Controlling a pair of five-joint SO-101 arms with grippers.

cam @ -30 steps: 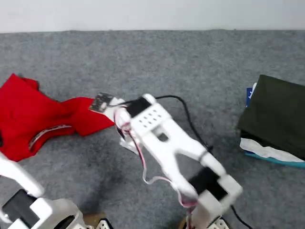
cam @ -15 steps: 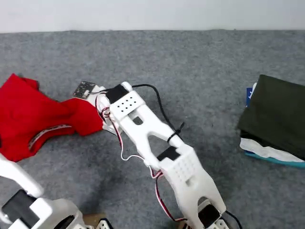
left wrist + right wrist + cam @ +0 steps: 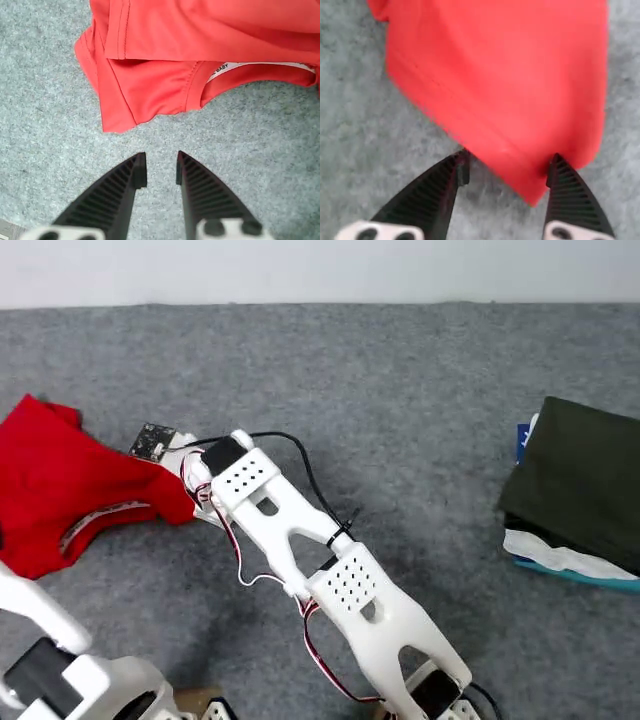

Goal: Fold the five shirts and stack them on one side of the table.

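Red shirt [image 3: 70, 490]: crumpled on the grey table [image 3: 400, 370], at 9 o'clock.
Folded stack [image 3: 575, 485]: at 3 o'clock, dark green on top.
Right gripper [image 3: 507, 167]: jaws wide, astride a corner of red cloth.
Left gripper [image 3: 159, 167]: narrow gap, holding nothing, just short of the hem.

Right arm shell [image 3: 290, 525]: white printed plastic, boxy links. Two panels on my arm carry grids of small round holes.
Servos [image 3: 224, 453]: black blocks set between the white links.
Wiring [image 3: 240, 558]: thin red and white leads loop along the arm.
Black cable [image 3: 305, 468]: thicker, runs over the upper link, cinched by a black tie [image 3: 347, 524].
Wrist board [image 3: 152, 442]: small dark circuit board with pale specks.
Left arm [image 3: 95, 680]: white rounded shell, black block inset.
Left gripper [image 3: 156, 172]: black fingers [image 3: 120, 185], ribbed, on white bases with dark round holes.
Right gripper [image 3: 507, 172]: same black ribbed fingers, white bases, dark holes.
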